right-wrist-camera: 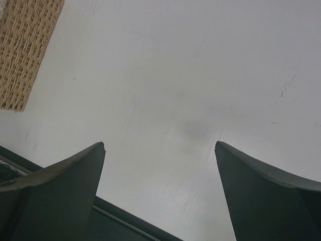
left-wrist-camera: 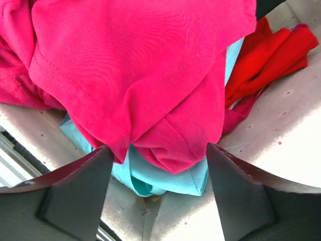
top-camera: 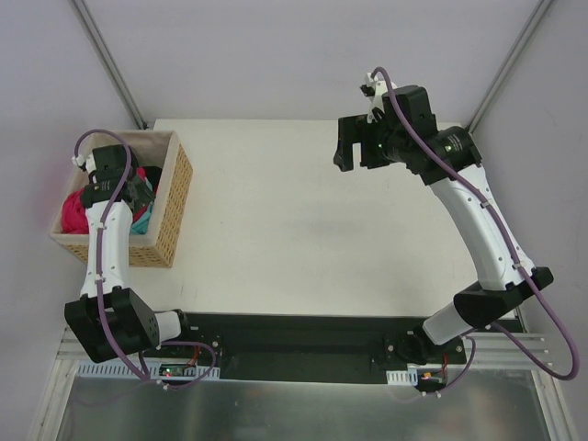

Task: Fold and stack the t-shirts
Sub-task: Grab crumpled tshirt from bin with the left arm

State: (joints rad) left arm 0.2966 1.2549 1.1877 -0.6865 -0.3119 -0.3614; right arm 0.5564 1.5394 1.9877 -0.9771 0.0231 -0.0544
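White table [top-camera: 303, 230], wicker basket [top-camera: 171, 213] (shirts [top-camera: 72, 211] inside)

Grippers: two, left gripper [left-wrist-camera: 159, 147], right gripper [right-wrist-camera: 160, 143]; wicker basket [top-camera: 170, 211]: one; table [top-camera: 303, 230]: one; crimson t-shirt [left-wrist-camera: 135, 65]: one; teal t-shirt [left-wrist-camera: 173, 182]: one; red cloth [left-wrist-camera: 273, 52]: one

- Looking from above, the left gripper [left-wrist-camera: 156, 146] is down inside the basket [top-camera: 170, 207], and its own wrist hides the fingers partly.
- On the left wrist camera, the crimson shirt [left-wrist-camera: 140, 65] runs off the top and left edges, so its outline can't be read.
- The mint-green shirt [left-wrist-camera: 170, 183] shows only a strip; the rest is buried under crimson.
- A brighter red cloth [left-wrist-camera: 271, 55] is clipped at the right edge, and what garment it is can't be told.
- A dark patch [left-wrist-camera: 268, 6] sits in the top corner, too little to name.
- The right gripper [right-wrist-camera: 159, 145] has both fingers cut off at the bottom edge, and only a corner of the basket shows there.
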